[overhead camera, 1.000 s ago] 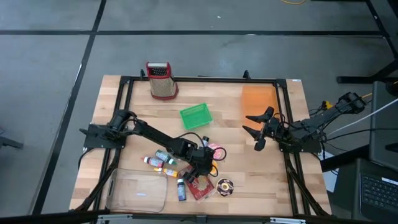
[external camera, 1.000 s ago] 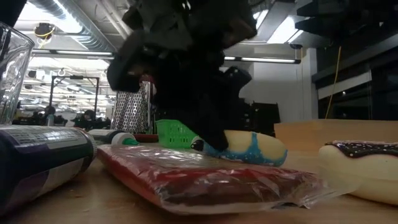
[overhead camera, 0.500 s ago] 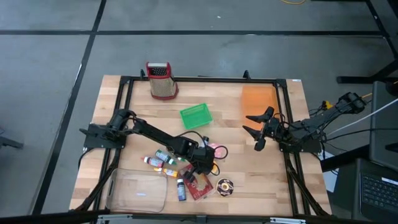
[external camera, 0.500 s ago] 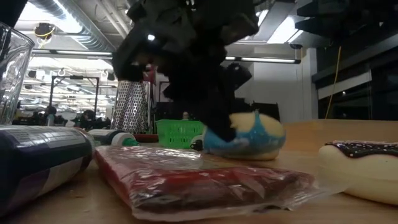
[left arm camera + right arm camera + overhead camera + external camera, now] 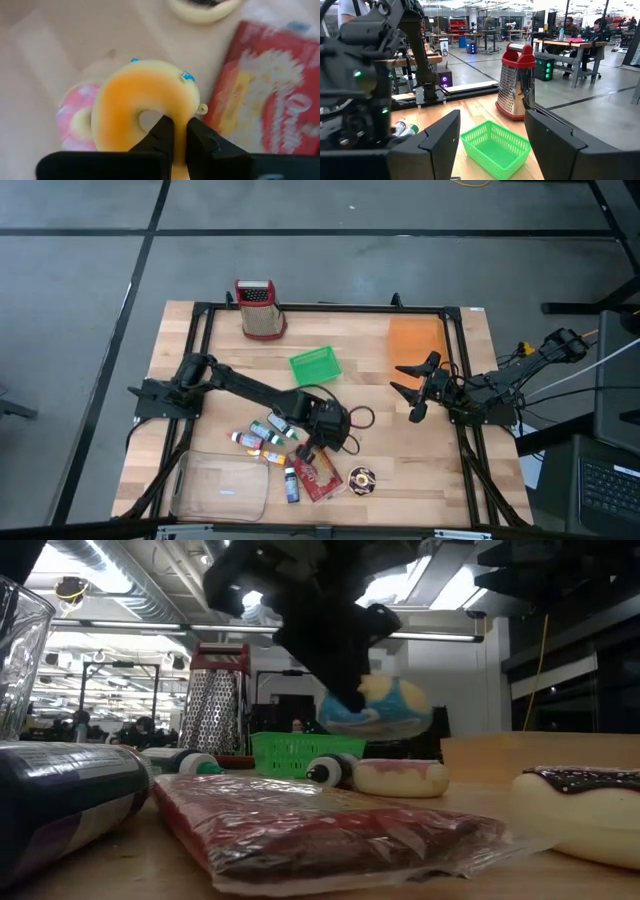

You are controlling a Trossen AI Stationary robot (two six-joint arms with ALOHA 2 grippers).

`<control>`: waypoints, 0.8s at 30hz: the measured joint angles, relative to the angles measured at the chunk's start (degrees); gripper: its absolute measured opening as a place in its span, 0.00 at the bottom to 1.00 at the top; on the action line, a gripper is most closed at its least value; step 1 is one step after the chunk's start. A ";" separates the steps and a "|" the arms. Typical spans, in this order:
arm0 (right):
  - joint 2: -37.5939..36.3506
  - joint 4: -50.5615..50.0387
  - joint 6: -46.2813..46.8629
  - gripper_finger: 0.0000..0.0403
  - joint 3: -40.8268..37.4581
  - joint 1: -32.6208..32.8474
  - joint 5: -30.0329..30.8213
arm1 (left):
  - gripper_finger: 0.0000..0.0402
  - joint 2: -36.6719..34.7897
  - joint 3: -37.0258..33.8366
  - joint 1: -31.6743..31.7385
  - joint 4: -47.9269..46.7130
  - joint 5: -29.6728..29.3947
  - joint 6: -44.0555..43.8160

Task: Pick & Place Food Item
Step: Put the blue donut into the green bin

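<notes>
Pinching only one side of the doughnut's (image 5: 145, 107) ring, my left gripper (image 5: 175, 131) holds it clear of the table; I fear it swinging loose onto the pink doughnut (image 5: 75, 122) beneath. My right gripper (image 5: 411, 385) waits open.

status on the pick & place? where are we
Pick looks done: the left gripper has its jaws shut on the blue-iced donut, which hangs clear of the table in the low view. In hand: carrying it. Left: the place, not yet done; the green basket holds nothing. Right gripper waits open at the table's right.
</notes>
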 joint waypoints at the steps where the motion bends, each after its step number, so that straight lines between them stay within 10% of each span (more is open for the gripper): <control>1: 0.01 0.00 0.00 0.56 0.00 0.00 0.00 | 0.05 -0.41 0.06 0.51 -0.76 -0.32 -0.03; 13: -0.01 -0.09 -0.37 0.56 0.02 0.56 -0.45 | 0.05 -12.20 -2.48 8.75 -1.66 8.16 -0.78; 24: -0.09 0.25 -0.41 0.56 0.02 2.36 0.44 | 0.05 -30.88 -27.36 19.88 17.99 10.71 -4.20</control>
